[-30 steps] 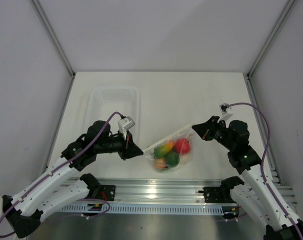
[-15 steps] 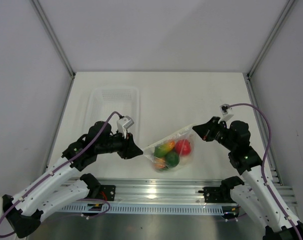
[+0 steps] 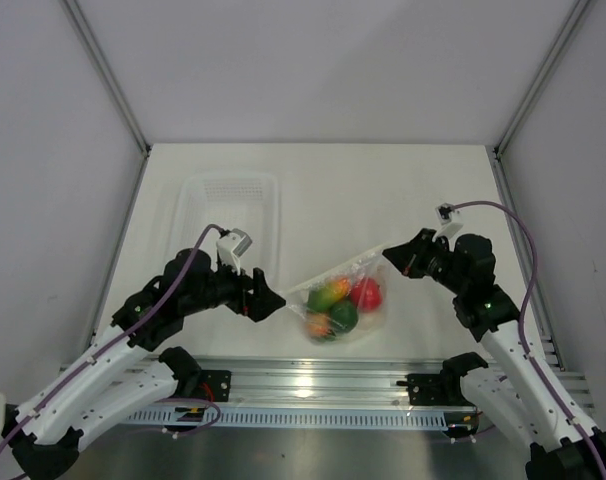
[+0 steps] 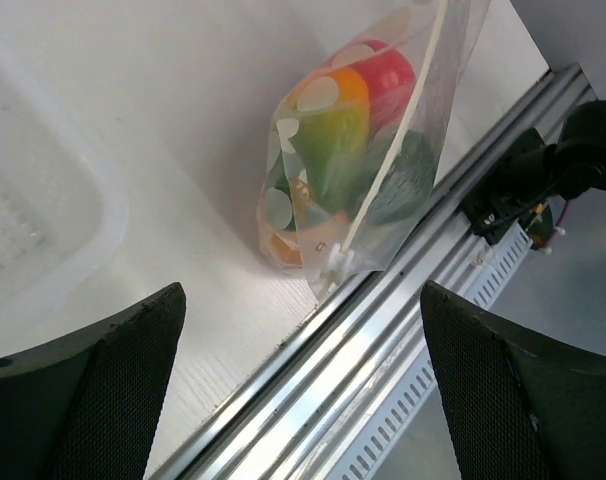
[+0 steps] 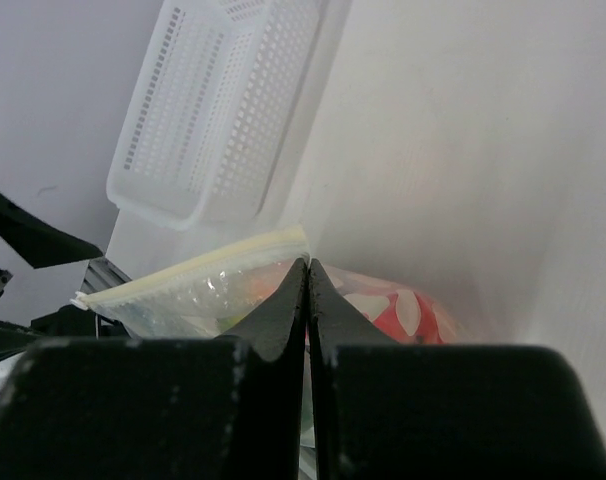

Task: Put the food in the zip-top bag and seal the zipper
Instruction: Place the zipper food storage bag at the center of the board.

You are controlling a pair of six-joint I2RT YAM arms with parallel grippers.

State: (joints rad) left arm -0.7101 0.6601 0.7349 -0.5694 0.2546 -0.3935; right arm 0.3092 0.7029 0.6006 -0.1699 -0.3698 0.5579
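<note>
The zip-top bag (image 3: 355,268) lies near the table's front edge with the food inside: a red piece (image 3: 365,292), a green one (image 3: 344,317), a yellow-red mango (image 3: 327,297) and an orange piece (image 3: 318,325). Its zipper (image 4: 403,130) runs along the top edge to a small white end piece (image 4: 335,262). My left gripper (image 3: 276,300) stands wide open just left of the bag, touching nothing. The left wrist view shows its fingers (image 4: 93,390) spread far apart, the left gripper (image 4: 301,290) short of the bag. My right gripper (image 3: 387,256) is shut on the bag's right top corner (image 5: 295,240), holding it up.
A white perforated tray (image 3: 228,181) sits at the back left, also visible as the tray (image 5: 223,100) in the right wrist view. A metal rail (image 3: 313,380) runs along the table's front edge right below the bag.
My left gripper has gone from nearly shut on the bag's left end to wide open, let it go, and drawn back a little to the left. The right gripper keeps its hold.
</note>
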